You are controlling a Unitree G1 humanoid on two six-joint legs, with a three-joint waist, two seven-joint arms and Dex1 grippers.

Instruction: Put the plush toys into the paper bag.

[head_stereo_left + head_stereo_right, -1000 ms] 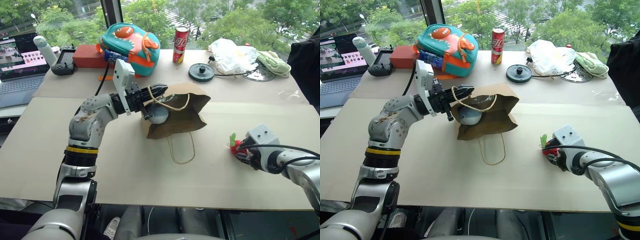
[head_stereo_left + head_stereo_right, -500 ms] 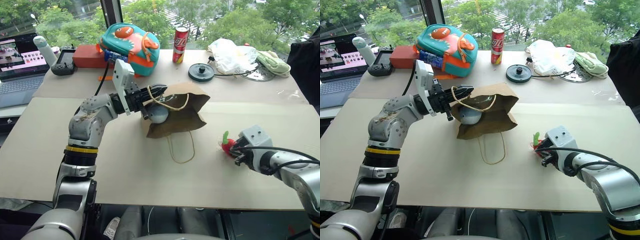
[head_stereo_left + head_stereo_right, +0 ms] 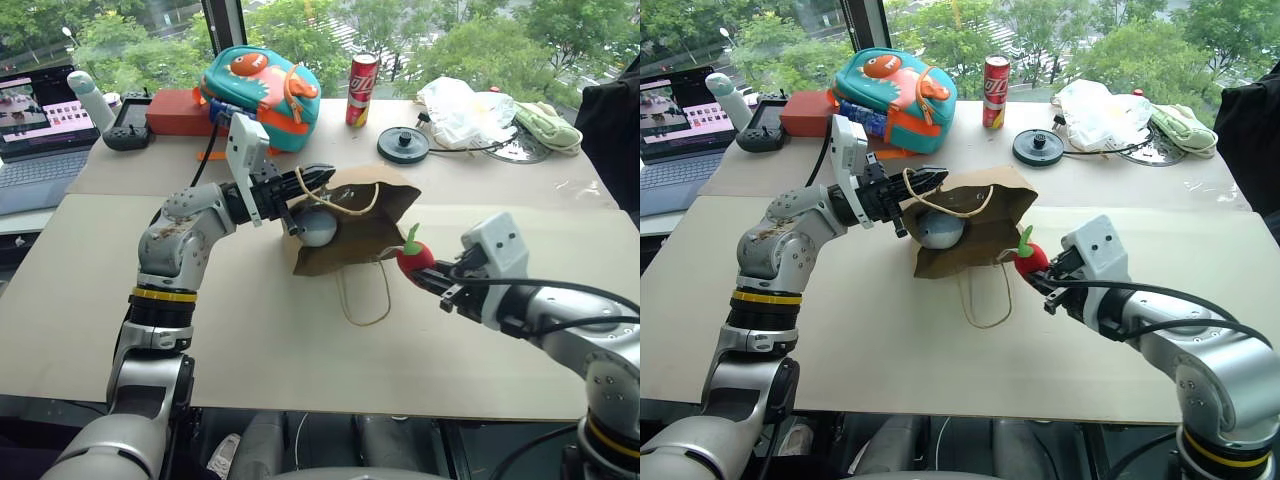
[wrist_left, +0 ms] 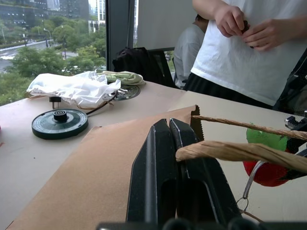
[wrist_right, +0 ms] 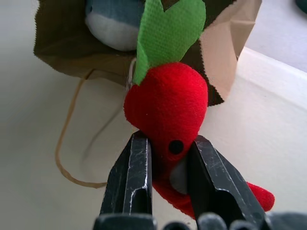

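The plain brown kraft paper bag lies on its side on the pale tabletop, its mouth turned toward the robot, with one thin tan cord loop handle trailing flat on the surface in front of it. The left gripper has its two black fingers pressed together on the bag's upper cord handle, holding that side raised so the mouth gapes; the cord runs out from between those fingers in the left wrist view. Just inside the mouth sits the round grey-blue plush ball, right below the left gripper.

The right gripper pinches the red plush chili pepper with the green stem by its lower body (the stem points up and away from the fingers). The chili hangs clear of the table, just beside the bag's open edge on the robot's right and not yet inside it.

At the back of the table stand a teal-and-orange fish backpack, a red drink can and a crumpled white plastic bag.
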